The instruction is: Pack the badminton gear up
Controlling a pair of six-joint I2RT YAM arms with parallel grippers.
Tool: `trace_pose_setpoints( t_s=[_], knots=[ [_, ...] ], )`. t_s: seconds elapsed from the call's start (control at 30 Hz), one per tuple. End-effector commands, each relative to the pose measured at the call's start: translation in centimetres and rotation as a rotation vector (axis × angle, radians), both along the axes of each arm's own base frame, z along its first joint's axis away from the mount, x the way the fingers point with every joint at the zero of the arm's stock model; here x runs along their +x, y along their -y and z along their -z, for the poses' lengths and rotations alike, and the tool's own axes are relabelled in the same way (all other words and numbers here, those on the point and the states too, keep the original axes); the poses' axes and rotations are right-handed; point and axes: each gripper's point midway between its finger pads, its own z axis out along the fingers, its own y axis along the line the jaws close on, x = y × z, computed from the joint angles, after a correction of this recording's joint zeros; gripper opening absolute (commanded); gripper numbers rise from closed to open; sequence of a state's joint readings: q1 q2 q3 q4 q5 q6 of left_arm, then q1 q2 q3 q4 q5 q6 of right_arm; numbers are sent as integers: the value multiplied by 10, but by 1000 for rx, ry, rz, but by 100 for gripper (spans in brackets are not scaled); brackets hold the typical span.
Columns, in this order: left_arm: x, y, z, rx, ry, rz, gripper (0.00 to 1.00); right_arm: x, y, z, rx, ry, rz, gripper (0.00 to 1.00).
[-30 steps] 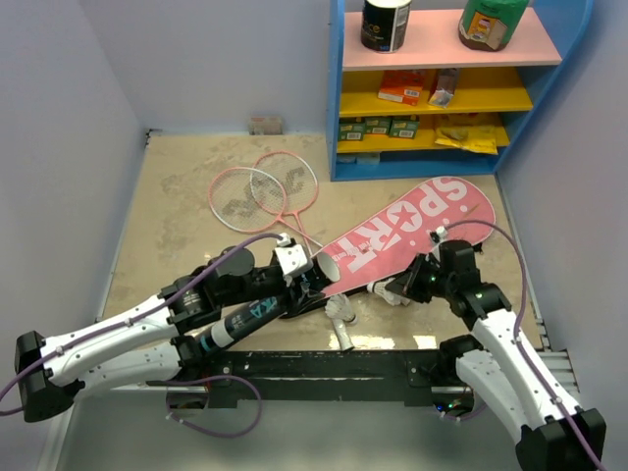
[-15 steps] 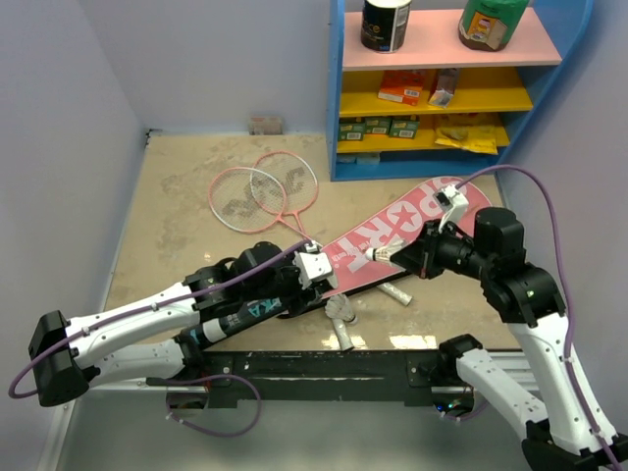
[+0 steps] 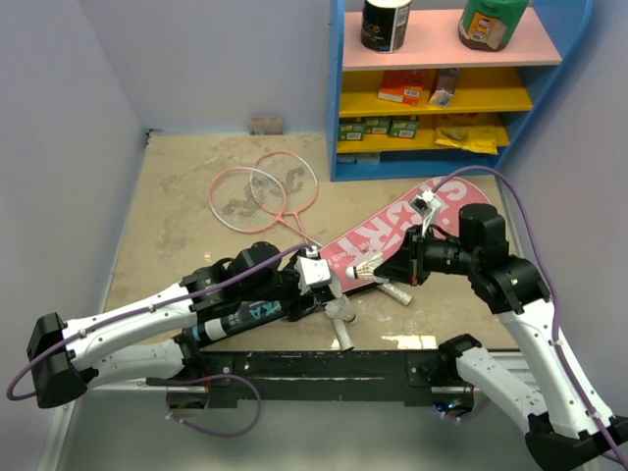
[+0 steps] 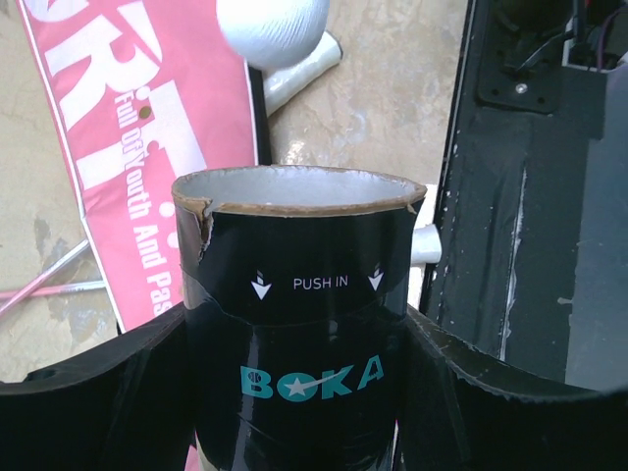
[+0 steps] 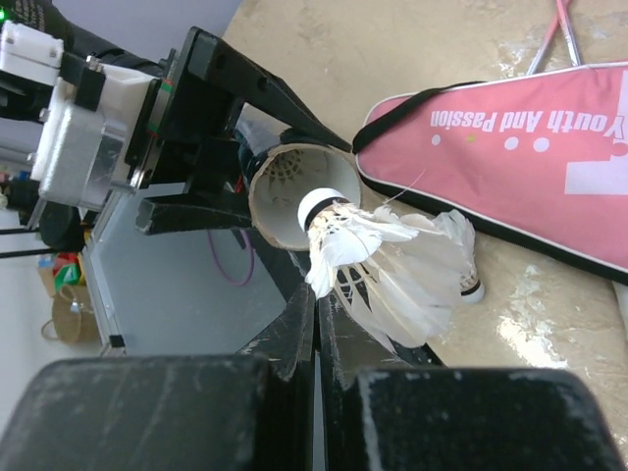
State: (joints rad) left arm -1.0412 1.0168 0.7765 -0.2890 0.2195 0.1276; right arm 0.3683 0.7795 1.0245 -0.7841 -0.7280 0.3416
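Right claw (image 5: 316, 299) pinches 1 ragged white shuttlecock (image 5: 392, 270) near black tube (image 4: 299, 324).

The rackets (image 3: 263, 189) are lying overlapped, behind and left of the bag (image 3: 412, 224), which is lying slantwise before the shelf (image 3: 437, 93). The left gripper (image 3: 316, 279) is holding the tube (image 3: 250, 312) at the bag's near end. The right gripper (image 3: 400, 267) is holding a shuttlecock (image 3: 369, 267) just right of the tube's mouth. A loose shuttlecock is lying before the bag.

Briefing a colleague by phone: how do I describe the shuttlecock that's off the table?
Find the pink SPORT bag near the blue shelf. At its near edge the right gripper pinches a white shuttlecock by its feathers. Unlike the shuttlecock lying on the table, its cork faces the black tube.
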Motion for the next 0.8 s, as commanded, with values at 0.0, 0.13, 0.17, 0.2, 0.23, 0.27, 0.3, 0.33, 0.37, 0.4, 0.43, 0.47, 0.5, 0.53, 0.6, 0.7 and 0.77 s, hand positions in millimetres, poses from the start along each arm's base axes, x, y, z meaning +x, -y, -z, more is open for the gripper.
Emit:
trace_pose_setpoints(
  t_s=[0.0,0.13,0.17,0.2,0.23,0.27,0.3,0.33,0.37,0.4,0.43,0.47,0.5,0.53,0.6,0.7,0.77],
  knots=[
    [-6,13,-36,-136,53,69,5,1,-12,-10,65,34,-65,0],
    [-10,15,-41,-161,53,87,4,3,-22,-9,82,13,-78,0],
    [-11,15,-42,-164,50,93,4,4,-25,-8,81,3,-76,0],
    [-11,16,-44,-171,53,95,3,5,-29,-9,88,13,-82,0],
    [-11,16,-43,-169,51,96,3,2,-34,-9,89,5,-90,0],
    [-12,16,-44,-171,52,98,3,2,-37,-9,91,4,-92,0],
    [-12,16,-44,-175,53,101,3,4,-42,-9,95,6,-96,0],
    [-12,16,-45,-177,52,101,3,0,-48,-8,95,-10,-108,0],
    [-13,16,-45,-177,51,103,3,-1,-51,-8,96,-12,-112,0],
    [-13,16,-46,-181,52,104,3,-1,-57,-8,100,-11,-121,0],
    [-13,16,-46,-181,53,104,3,-8,-63,-7,103,-22,-143,0],
    [-13,16,-45,-182,50,103,3,-6,-66,-6,97,-20,-135,0],
    [-14,15,-48,-191,55,104,3,-7,-70,-5,100,-27,-138,0],
    [-15,15,-50,-197,54,104,3,-12,-76,-1,96,-38,-159,0],
    [-17,14,-56,-223,64,111,3,-14,-84,3,102,-45,-168,0],
    [-24,13,-64,-259,67,139,3,-26,-101,13,128,-68,-229,0],
    [-29,12,-71,-284,69,160,3,-30,-110,18,151,-82,-255,0]
  ],
)
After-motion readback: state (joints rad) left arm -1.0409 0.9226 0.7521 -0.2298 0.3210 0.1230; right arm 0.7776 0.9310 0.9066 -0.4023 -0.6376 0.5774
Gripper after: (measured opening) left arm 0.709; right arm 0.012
